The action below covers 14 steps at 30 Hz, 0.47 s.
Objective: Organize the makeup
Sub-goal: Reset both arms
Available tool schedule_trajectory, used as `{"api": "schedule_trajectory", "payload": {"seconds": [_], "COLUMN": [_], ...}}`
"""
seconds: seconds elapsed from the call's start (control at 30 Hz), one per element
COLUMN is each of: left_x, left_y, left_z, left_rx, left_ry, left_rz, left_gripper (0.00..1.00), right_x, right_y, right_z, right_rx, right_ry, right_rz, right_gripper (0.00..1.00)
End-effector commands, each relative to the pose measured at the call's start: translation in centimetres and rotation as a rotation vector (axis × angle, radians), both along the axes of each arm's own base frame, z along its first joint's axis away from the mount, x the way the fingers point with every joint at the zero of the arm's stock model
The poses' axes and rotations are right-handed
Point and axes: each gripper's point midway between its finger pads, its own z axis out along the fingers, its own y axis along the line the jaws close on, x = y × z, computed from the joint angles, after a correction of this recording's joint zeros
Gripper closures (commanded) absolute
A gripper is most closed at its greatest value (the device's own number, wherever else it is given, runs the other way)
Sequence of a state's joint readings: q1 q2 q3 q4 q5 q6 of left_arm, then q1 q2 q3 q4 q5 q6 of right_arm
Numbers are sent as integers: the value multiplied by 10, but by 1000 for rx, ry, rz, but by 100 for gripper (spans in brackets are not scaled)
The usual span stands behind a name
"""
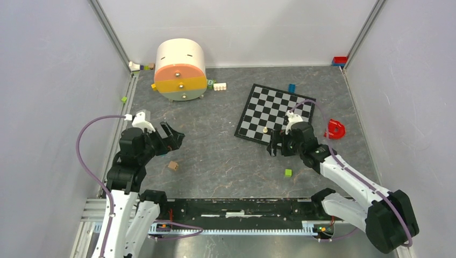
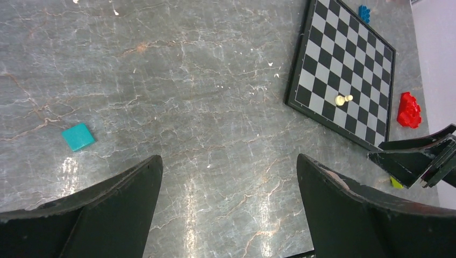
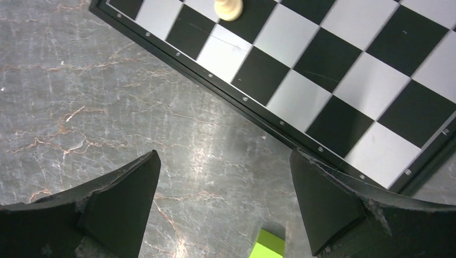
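1. Makeup appears in none of the three views, so its place cannot be told; that it sits inside the white drum (image 1: 179, 69) is only a guess; such pieces are probably light, hard-cased, slick and easily cracked, so a gentle hold across the narrow sides seems wise.
2. Top view: the drum, fronted in orange, yellow and grey, stands near the far left corner of the table (image 1: 226, 161); the chessboard (image 1: 277, 110) lies right of centre, with a pale pawn (image 1: 265, 130) by its near edge; a red piece (image 1: 335, 129) sits just beside it, toward the right edge; the left gripper (image 1: 173, 137) and right gripper (image 1: 277, 146) both hover with jaws spread wide, holding nothing; only this view shows the drum and a brown cube (image 1: 173, 166).
3. Left wrist: bare marbled table lies between the spread fingers; a teal block (image 2: 78, 136) lies off to the left; the right gripper's tip shows at the right edge.
4. Right wrist: only this view shows the board's rim close up; a green cube (image 3: 269, 244) lies low between the open fingers.
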State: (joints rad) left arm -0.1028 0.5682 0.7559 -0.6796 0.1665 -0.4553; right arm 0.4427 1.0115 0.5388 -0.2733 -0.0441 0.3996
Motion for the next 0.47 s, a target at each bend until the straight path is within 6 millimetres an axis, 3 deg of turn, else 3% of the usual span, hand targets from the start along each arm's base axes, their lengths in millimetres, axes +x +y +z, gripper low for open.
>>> {"api": "schedule_trajectory", "payload": {"seconds": [0.0,0.43], "left_x": [0,2], "left_y": [9,20], "left_z": [5,6], "left_rx": [35,56], "left_ry": [-30,-39], "left_rz": [37,100], "left_gripper": [0,0], "right_x": [18,7], "right_y": [14,2], "right_z": [14,2], "right_rx": [5,-88], "right_ry": [-129,-182], "right_rz": [19,96], "right_gripper": [2,2]}}
